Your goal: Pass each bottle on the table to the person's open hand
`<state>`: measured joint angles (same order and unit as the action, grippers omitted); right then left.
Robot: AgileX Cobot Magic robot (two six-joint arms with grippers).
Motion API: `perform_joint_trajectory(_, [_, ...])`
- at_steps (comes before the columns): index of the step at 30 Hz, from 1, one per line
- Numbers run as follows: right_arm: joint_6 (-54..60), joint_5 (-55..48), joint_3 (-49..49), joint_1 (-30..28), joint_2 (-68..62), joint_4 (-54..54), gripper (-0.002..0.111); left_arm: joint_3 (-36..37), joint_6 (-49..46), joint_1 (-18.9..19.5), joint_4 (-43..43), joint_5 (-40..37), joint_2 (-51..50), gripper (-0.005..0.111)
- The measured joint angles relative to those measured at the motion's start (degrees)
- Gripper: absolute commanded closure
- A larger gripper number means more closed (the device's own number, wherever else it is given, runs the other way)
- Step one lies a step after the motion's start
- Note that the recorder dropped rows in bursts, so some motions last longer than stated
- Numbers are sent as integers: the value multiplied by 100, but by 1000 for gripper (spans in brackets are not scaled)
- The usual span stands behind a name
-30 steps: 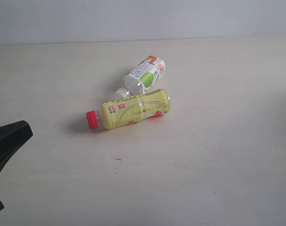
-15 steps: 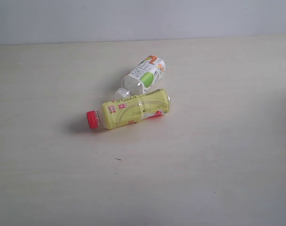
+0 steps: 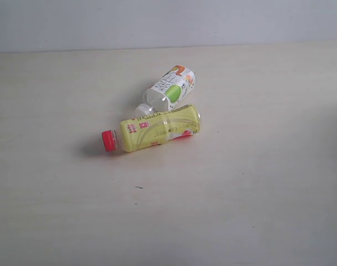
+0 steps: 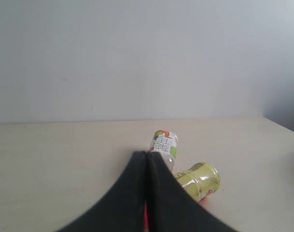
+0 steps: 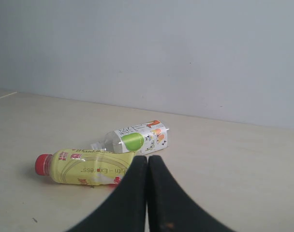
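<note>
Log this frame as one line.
yellow-labelled bottle: lying on table | green-and-white bottle: lying beside it | left pincer: shut, empty | right pincer: shut, empty | person's hand: not in view

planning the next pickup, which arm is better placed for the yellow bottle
Left, probably: the yellow bottle lies slightly left of centre, and the shut left claw is lined up with it.
</note>
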<state>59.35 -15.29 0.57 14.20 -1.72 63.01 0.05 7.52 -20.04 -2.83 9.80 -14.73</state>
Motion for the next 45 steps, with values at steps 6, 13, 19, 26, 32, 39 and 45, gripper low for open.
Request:
perform_joint_trajectory(6, [0,0,0,0,0,0,108,0,0,10,0,0,0,107])
perform_joint_trajectory(13, [0,0,0,0,0,0,108,0,0,10,0,0,0,107])
perform_joint_trajectory(19, [0,0,0,0,0,0,108,0,0,10,0,0,0,107])
perform_joint_trajectory(26, [294,127,0,0,0,-79,108,0,0,10,0,0,0,107])
perform_joint_trajectory(32, [418,191,0,0,0,-113,108,0,0,10,0,-25,0,107])
perform_joint_trajectory(39, [280,726,0,0,0,249,108,0,0,10,0,-32,0,107])
perform_joint_trajectory(45, [-66,1237,0,0,0,1270,108,0,0,10,0,-32,0,107])
